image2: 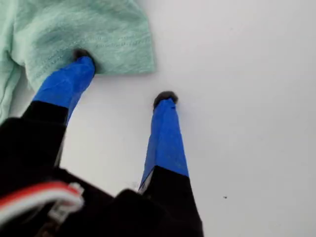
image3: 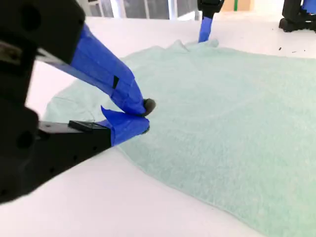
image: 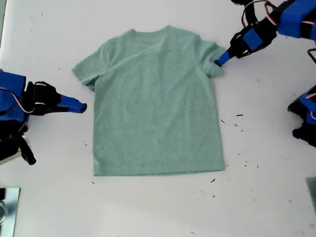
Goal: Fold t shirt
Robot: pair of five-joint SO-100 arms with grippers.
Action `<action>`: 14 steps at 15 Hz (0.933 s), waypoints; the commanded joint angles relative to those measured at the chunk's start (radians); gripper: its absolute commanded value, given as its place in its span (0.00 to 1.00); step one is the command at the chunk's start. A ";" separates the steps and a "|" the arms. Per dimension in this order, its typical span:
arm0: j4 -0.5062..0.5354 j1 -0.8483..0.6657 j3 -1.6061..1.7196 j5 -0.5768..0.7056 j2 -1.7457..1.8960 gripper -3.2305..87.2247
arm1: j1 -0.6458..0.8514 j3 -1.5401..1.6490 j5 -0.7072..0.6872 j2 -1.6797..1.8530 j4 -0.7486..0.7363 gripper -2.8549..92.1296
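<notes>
Mint t shirt (image: 155,101) flat on the white table (image: 266,187); first gripper (image2: 126,81) spread at its sleeve hem, second gripper (image3: 144,116) pressed together beside it, so sleeve may slip free.

- Looks like a robotics lab or test bench rather than a home.
- Plain white tabletop (image: 148,212) as the work surface, bare and speckled with small dark specks (image: 239,115).
- Two small blue-and-black hobby-type arms (image: 19,106) mounted at opposite sides, with exposed red and white servo wires (image: 254,12).
- Metal bracket or clamp (image: 7,210) at the exterior view's lower left corner.
- Window frames or glazed panels (image3: 143,9) beyond the table in the second wrist view, blurred.
</notes>
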 commanded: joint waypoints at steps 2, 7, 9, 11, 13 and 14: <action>0.002 0.014 0.005 -0.012 0.006 0.03 | -0.031 -0.124 0.006 0.080 0.201 0.31; 0.000 0.000 0.005 -0.009 0.006 0.03 | -0.089 -0.535 0.041 0.098 0.541 0.31; 0.000 0.006 0.005 -0.009 0.006 0.03 | -0.080 -0.508 0.037 0.044 0.479 0.31; 0.000 0.008 0.005 -0.009 0.006 0.03 | -0.049 -0.370 0.018 -0.028 0.310 0.31; 0.000 0.012 0.006 -0.008 0.006 0.03 | -0.021 -0.291 0.003 -0.144 0.173 0.31; 0.000 0.017 0.006 -0.008 0.006 0.03 | -0.012 -0.273 0.000 -0.187 0.132 0.31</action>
